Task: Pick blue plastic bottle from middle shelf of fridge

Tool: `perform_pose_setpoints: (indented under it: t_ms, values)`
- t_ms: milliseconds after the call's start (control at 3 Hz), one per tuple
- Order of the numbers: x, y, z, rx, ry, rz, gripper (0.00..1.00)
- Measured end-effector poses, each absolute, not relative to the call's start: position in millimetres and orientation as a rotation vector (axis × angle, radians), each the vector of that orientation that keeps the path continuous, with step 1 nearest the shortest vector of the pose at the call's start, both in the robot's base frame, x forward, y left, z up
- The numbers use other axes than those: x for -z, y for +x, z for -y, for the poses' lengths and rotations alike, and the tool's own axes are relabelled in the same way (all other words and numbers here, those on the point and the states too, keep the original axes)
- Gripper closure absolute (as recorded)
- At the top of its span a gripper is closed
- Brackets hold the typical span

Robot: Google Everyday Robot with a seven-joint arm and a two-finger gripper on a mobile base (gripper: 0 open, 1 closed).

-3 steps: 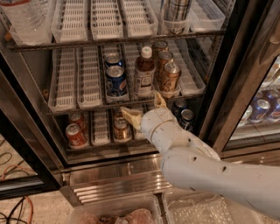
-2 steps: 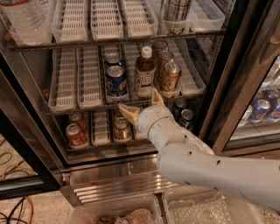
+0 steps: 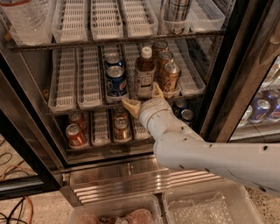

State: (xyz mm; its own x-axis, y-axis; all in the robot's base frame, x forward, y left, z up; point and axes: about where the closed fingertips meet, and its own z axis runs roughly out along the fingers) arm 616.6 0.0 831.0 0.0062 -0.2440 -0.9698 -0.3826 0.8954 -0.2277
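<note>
The bottle, clear plastic with dark brown liquid, a white cap and a pale label, stands upright at the front of the middle shelf of the fridge. Blue cans stand to its left and gold-brown cans to its right. My gripper is open just in front of and below the bottle, one fingertip to its lower left and the other at its lower right. The fingers do not hold the bottle.
A tall silver can stands on the top rack. Red-orange cans and dark cans sit on the lower rack. The ribbed steel base lies below. Plastic bins sit on the floor. Cables lie at left.
My gripper has moved a little toward the bottle, without rising, near the front edge of the middle shelf. The bottle and cans have not moved.
</note>
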Motion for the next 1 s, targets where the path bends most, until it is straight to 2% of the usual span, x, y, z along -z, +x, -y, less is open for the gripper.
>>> perform_pose_setpoints:
  t_ms: [1000]
  values:
    - [-836,656,27,-0.045,-0.454,-1.581,0.29]
